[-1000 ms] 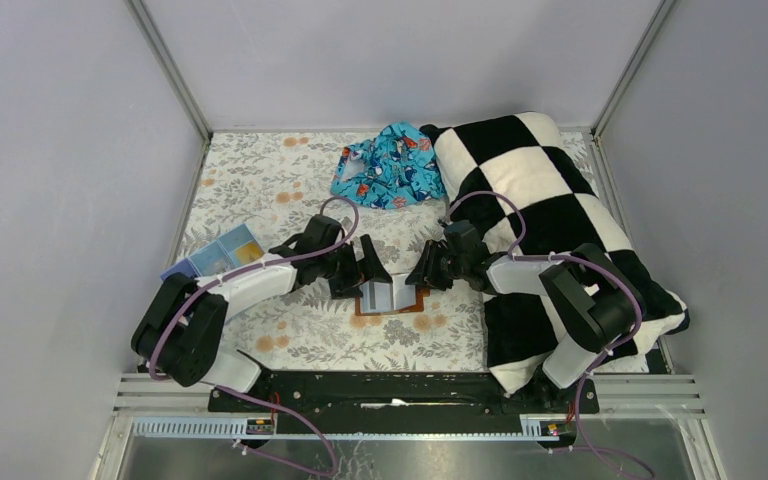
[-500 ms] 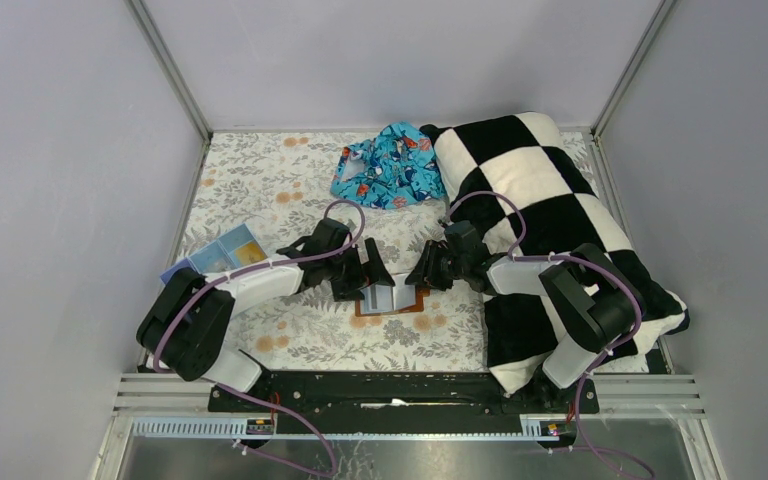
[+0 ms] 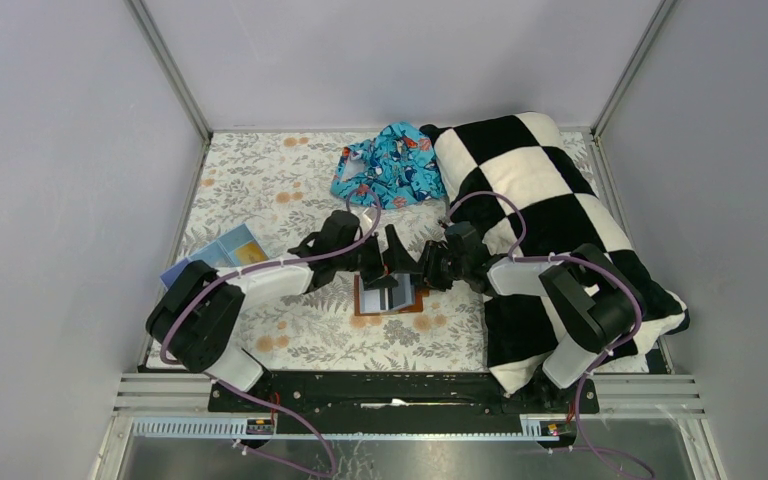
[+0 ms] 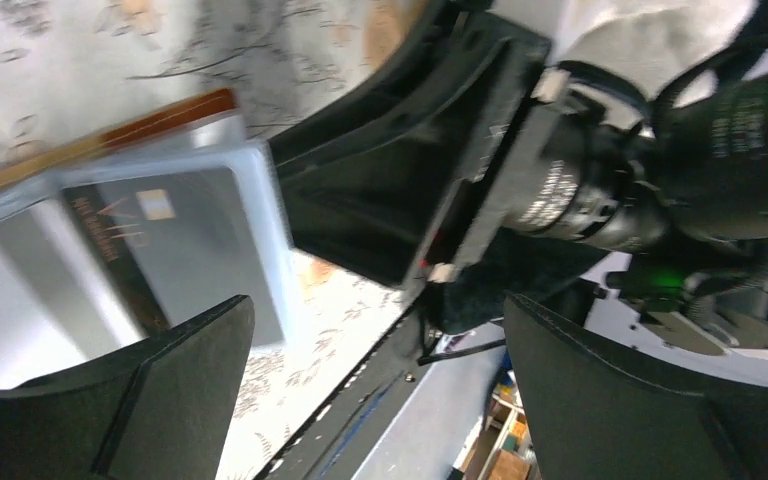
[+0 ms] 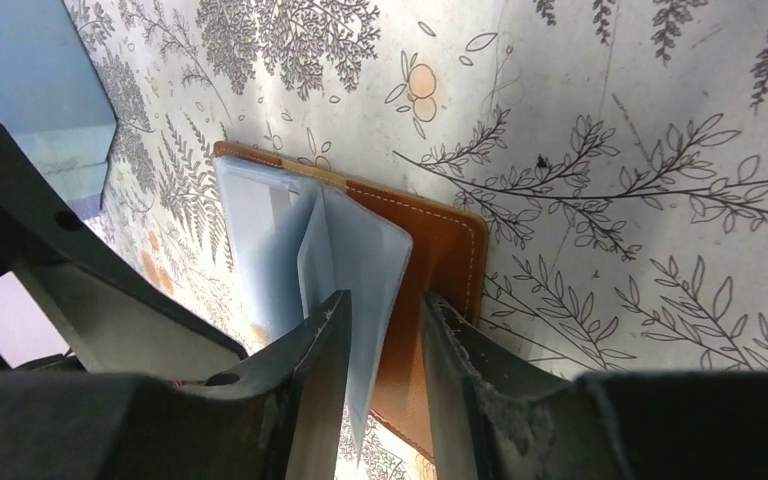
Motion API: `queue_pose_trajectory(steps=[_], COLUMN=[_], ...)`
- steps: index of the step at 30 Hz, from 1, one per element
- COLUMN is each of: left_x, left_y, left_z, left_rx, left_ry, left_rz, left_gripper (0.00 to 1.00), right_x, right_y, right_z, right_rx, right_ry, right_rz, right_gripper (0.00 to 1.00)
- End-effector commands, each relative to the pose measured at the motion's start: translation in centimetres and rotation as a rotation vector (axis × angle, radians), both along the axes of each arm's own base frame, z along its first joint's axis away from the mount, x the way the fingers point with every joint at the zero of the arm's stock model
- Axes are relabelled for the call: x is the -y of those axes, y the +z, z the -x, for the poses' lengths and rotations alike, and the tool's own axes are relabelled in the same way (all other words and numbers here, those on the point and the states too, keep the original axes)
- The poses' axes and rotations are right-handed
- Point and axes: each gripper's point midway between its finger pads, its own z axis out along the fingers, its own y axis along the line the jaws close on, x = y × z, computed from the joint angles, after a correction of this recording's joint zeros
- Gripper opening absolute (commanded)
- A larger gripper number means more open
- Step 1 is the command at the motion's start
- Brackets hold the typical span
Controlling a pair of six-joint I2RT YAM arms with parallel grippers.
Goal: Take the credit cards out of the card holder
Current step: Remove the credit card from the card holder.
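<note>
From here I see the card holder point(image 3: 390, 298) lying open and flat on the flowered tabletop point(image 3: 260, 180). It sits a little in from the middle of the near edge, with both arms reaching in over it.

The credit cards point(image 4: 190, 250) are inside it. The left wrist view shows a dark one with a small gold chip, tucked under pale clear sleeves. In the right wrist view the pale blue-grey sheets fan up from the brown leather, and one stands on edge.

My left gripper point(image 4: 376, 300) hangs just above the far side of the holder. Its jaws are spread wide and nothing is between them. Its camera looks past them at the black body of the other arm.

My right gripper point(image 5: 385, 297) is down at the right-hand half of the holder with its jaws parted only a little. The upright pale sheet runs into that narrow gap and lies against one finger point(image 5: 315, 370). Brown leather shows between the sheet and the other finger, so the sheet is not clamped.

A black-and-white checked pillow point(image 3: 540, 190) fills the right edge of the table, and the right arm rests over it. A blue patterned cloth point(image 3: 390, 165) lies bunched at the middle of the far edge, touching the pillow. A light-blue box point(image 3: 222, 252) sits at the left edge, well apart from the holder.
</note>
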Motion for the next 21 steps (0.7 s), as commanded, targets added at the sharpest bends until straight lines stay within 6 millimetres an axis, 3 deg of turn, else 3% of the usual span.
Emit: queue_pose_trajectory(steps=[1, 11, 21], left_x=[2.8, 2.6, 2.6], left_y=[4.5, 2.5, 2.5], left_z=[-1.3, -1.3, -2.1], left_rx=[0.087, 0.055, 0.069], left_ry=[-0.056, -0.048, -0.044], left_rz=[0.161, 0.122, 0.068], left_gripper=[0.99, 0.99, 0.99], right_x=[2.2, 7.6, 10.7], right_y=[-2.2, 0.7, 6.1], right_z=[2.4, 2.0, 0.2], right_rx=[-0.077, 0.039, 0.218], right_ry=[-0.011, -0.122, -0.216], right_rz=[0.102, 0.229, 0.332], right_gripper=[0.42, 0.61, 0.62])
